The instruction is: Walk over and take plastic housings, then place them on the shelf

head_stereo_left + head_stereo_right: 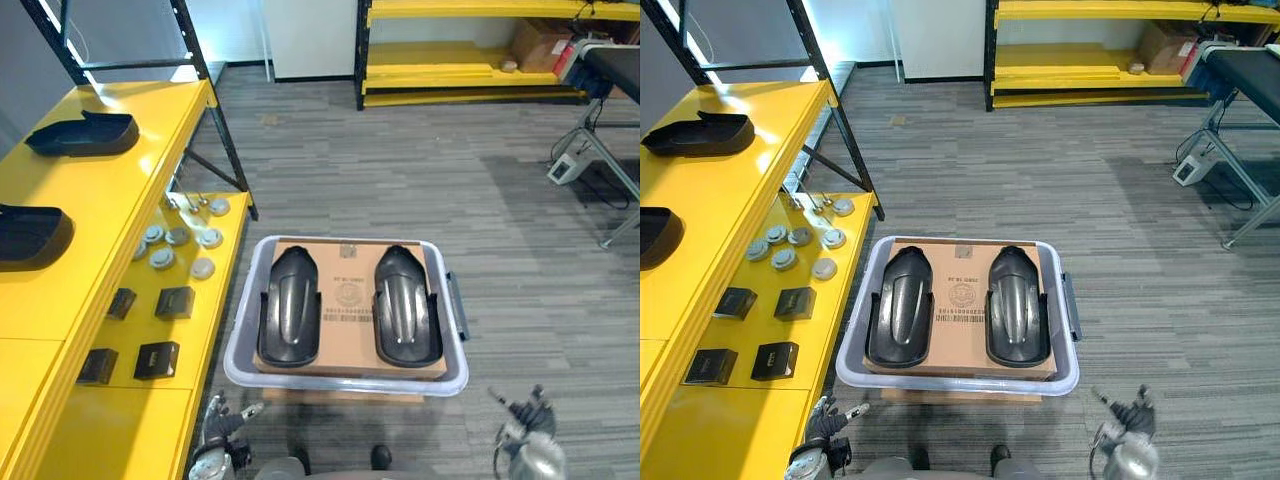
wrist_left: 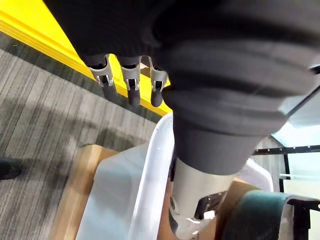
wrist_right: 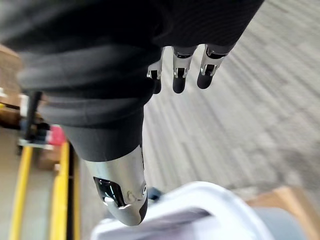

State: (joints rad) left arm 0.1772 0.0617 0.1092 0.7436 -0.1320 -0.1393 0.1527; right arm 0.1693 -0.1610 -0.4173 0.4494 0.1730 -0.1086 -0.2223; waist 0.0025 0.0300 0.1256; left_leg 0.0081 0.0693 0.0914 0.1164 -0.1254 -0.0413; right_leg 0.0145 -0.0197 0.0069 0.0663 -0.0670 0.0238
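Two black plastic housings, one on the left (image 1: pixel 290 305) and one on the right (image 1: pixel 406 303), lie side by side on a cardboard sheet (image 1: pixel 348 295) inside a pale grey bin (image 1: pixel 243 300) on the floor ahead. Two more black housings (image 1: pixel 85 133) (image 1: pixel 30 235) rest on the top level of the yellow shelf (image 1: pixel 150 120) to the left. My left hand (image 1: pixel 225 425) hangs low beside the bin's near left corner, its fingers (image 2: pixel 131 82) relaxed and holding nothing. At the lower right, off the bin's near right corner, my right hand (image 1: pixel 525 420) is open too, its fingers (image 3: pixel 180 70) over bare floor.
The shelf's lower level carries several round grey discs (image 1: pixel 180 240) and small black boxes (image 1: pixel 157 358). A second yellow rack (image 1: pixel 470 60) with a cardboard box (image 1: pixel 540 45) stands at the back. A grey metal stand (image 1: pixel 610 150) is at the right. Grey plank floor surrounds the bin.
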